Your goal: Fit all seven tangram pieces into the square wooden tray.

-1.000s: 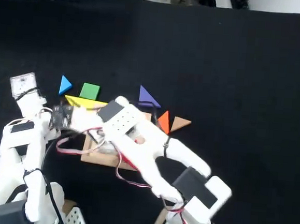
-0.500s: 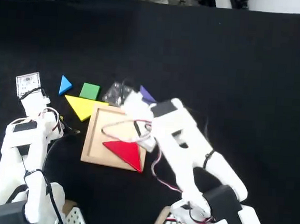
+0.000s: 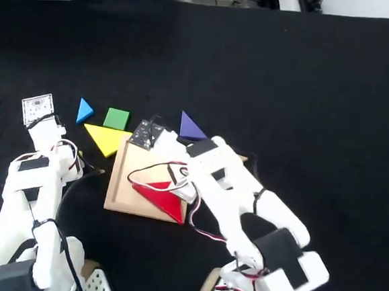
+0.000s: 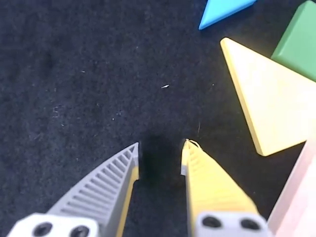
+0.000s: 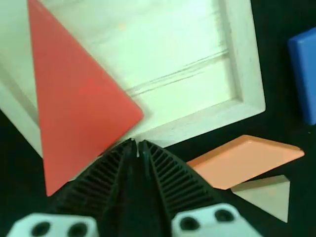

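The square wooden tray (image 3: 134,162) lies between my arms. A red triangle (image 3: 162,195) rests partly in it, one corner over the near rim. My right gripper (image 5: 136,143) is shut with nothing in it, its tips at the red triangle (image 5: 74,103) beside the tray rim (image 5: 244,59). The right arm (image 3: 213,166) covers the tray's right side. My left gripper (image 4: 160,148) stands open over bare cloth, left of the tray (image 4: 302,197). A yellow triangle (image 3: 107,139), green square (image 3: 116,118) and blue triangle (image 3: 84,110) lie behind it, a purple triangle (image 3: 192,127) farther right.
An orange parallelogram (image 5: 242,157) and a small tan triangle (image 5: 266,195) lie on the cloth just outside the tray rim, a blue-purple piece (image 5: 306,74) beyond them. Black cloth covers the table, with open room on its far and right parts.
The right arm swung from the tray's left side across to its right, uncovering the red triangle, then settled lower over it. The left arm shifted only slightly.
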Action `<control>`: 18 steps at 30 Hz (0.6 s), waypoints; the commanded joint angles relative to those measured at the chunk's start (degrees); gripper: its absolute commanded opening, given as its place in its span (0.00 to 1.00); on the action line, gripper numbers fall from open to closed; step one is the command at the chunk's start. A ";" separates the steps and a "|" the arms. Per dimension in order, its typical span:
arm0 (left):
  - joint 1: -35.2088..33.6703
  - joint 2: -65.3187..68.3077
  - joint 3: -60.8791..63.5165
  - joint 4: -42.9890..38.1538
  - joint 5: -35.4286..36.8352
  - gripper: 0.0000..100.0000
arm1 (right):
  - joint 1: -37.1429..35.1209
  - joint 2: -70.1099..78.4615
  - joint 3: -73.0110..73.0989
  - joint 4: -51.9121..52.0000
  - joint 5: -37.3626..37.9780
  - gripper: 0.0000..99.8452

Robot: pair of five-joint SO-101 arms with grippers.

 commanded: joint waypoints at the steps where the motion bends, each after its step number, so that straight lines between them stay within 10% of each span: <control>1: 0.66 -1.49 -1.63 -0.62 -0.09 0.15 | -3.52 1.98 -3.30 0.00 -0.18 0.01; 18: 0.66 -1.49 -1.63 -0.79 -0.09 0.15 | -12.04 1.27 -6.99 0.35 -5.45 0.01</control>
